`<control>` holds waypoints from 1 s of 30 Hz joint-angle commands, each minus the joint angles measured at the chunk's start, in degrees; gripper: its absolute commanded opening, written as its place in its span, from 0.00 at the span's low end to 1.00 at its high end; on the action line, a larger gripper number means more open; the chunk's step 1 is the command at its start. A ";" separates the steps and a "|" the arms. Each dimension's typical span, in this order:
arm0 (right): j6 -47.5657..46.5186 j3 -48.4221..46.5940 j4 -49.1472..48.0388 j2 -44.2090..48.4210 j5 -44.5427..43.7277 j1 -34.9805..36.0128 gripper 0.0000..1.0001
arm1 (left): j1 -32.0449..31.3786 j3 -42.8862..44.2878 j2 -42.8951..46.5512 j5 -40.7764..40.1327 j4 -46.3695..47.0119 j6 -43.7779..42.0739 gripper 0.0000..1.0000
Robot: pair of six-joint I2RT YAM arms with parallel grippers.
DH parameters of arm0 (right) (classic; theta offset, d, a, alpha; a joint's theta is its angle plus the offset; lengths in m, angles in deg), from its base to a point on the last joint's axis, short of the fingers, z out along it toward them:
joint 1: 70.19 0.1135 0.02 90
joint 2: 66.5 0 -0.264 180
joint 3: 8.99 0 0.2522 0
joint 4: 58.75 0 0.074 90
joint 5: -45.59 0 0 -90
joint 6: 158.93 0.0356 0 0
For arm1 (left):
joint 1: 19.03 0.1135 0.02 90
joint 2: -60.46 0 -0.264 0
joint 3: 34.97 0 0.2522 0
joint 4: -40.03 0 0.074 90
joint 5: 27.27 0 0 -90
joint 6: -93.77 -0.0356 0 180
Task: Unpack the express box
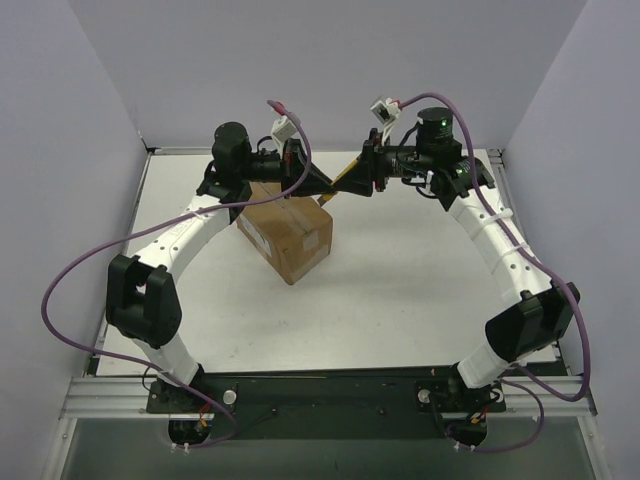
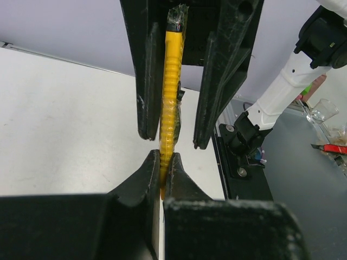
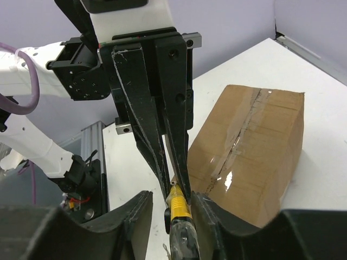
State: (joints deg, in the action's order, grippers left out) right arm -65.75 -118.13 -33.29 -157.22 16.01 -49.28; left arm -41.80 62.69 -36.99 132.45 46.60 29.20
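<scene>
Your left gripper (image 2: 162, 162) is clamped on one end of the yellow utility knife (image 2: 171, 81). Your right gripper (image 3: 171, 196) straddles the other end, its fingers apart, with a gap showing beside the handle, so it has no grip yet.

The express box (image 3: 255, 146) sits on the table (image 1: 420, 280) just below the meeting fingertips, on the left gripper's side. Its tape seam (image 3: 238, 141) looks uncut and its flaps are down, so I judge that cutting, opening and emptying are all left to do. No writing on the box is readable.
</scene>
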 commanded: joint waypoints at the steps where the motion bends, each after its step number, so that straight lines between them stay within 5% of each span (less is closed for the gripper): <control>1: -0.28 0.71 -2.48 0.10 2.42 0.63 0.28 | 0.09 1.09 -0.20 1.30 3.30 0.76 0.00; 5: -1.07 0.72 -1.42 0.19 2.42 0.19 0.14 | 0.09 1.01 -0.20 1.48 3.30 0.67 0.00; 7: -1.33 0.54 -0.90 0.28 2.77 0.01 0.00 | 0.26 0.83 -0.20 1.57 3.13 0.59 0.00; 9: -1.42 0.28 -0.81 0.36 2.68 -0.51 0.00 | 0.35 0.65 -0.02 1.39 1.73 -0.03 0.00; 10: -1.42 0.10 -0.72 0.45 2.59 -0.69 0.00 | 0.35 0.48 0.07 0.78 0.94 -0.99 0.04; 12: -1.08 -0.86 -0.63 0.89 0.94 -1.48 0.00 | 0.70 0.04 0.94 -0.54 -1.60 -2.66 0.31; 16: -0.27 -3.50 -0.11 2.03 -8.20 -3.41 0.00 | 3.95 -0.58 3.31 -6.33 -8.54 -10.11 0.48; 20: -4.13 -3.51 1.83 4.32 -19.97 -3.59 0.00 | 10.54 3.09 4.37 -18.00 -18.30 -16.36 0.52; 24: -7.57 -1.49 2.97 6.16 -28.68 -3.59 0.00 | 14.15 9.25 0.87 -38.63 -27.62 -27.25 0.53; 30: -13.20 1.24 3.93 7.40 -30.63 -4.64 0.00 | 17.66 11.73 -4.32 -48.88 -28.78 -28.34 0.57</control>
State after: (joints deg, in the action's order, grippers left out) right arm -74.34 -117.84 -29.48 -152.21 -11.20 -53.15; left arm -25.53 71.71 -38.17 94.83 21.27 4.04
